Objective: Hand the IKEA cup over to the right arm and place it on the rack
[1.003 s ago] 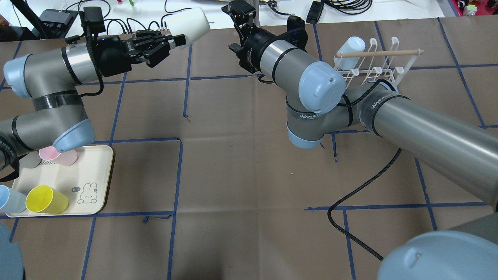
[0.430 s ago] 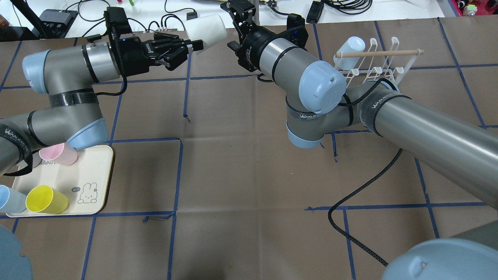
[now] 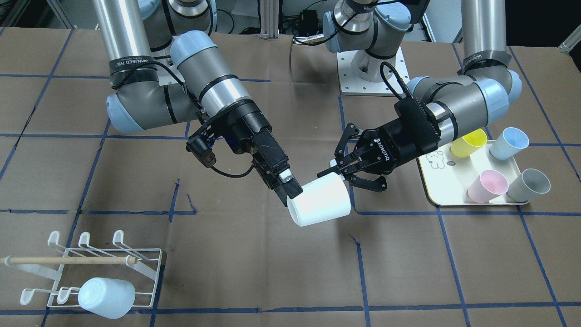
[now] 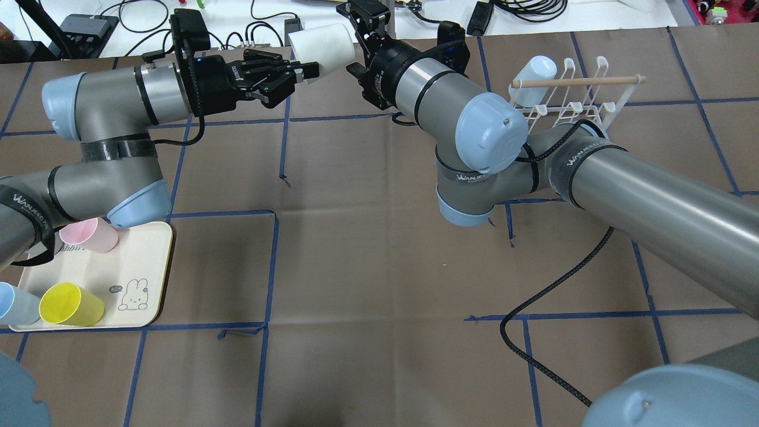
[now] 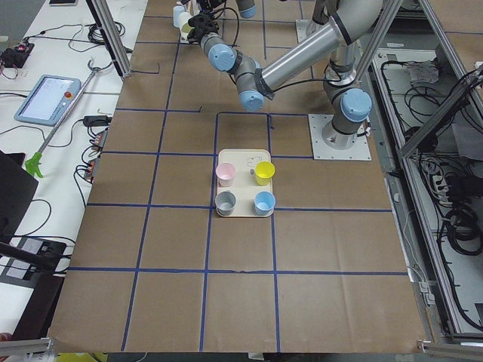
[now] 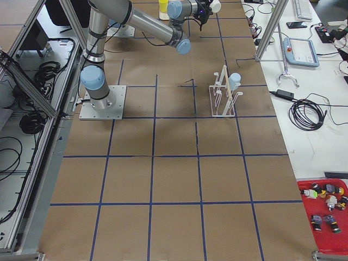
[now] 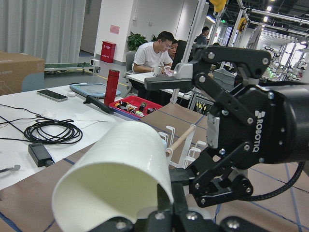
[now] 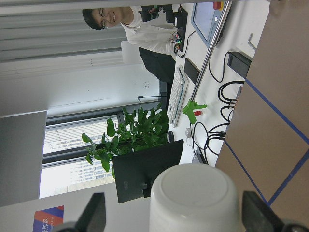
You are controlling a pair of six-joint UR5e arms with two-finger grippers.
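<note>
Left claw (image 4: 308, 71) is pinched shut on the rim of the white cup (image 3: 320, 202), holding it sideways in the air mid-counter with its base toward the right claw (image 8: 177, 215). Right claw is wide open, straddling the base without gripping it, so this looks like hand-over setup. Rack (image 3: 156, 265) stands on the right arm's side.

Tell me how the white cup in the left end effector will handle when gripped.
Likely light: the left end effector holds the white cup sideways by a rim pinch alone. Probably stiff: its rim looks round, undented. Its smooth tapered wall might slip as the open right end effector closes.
</note>
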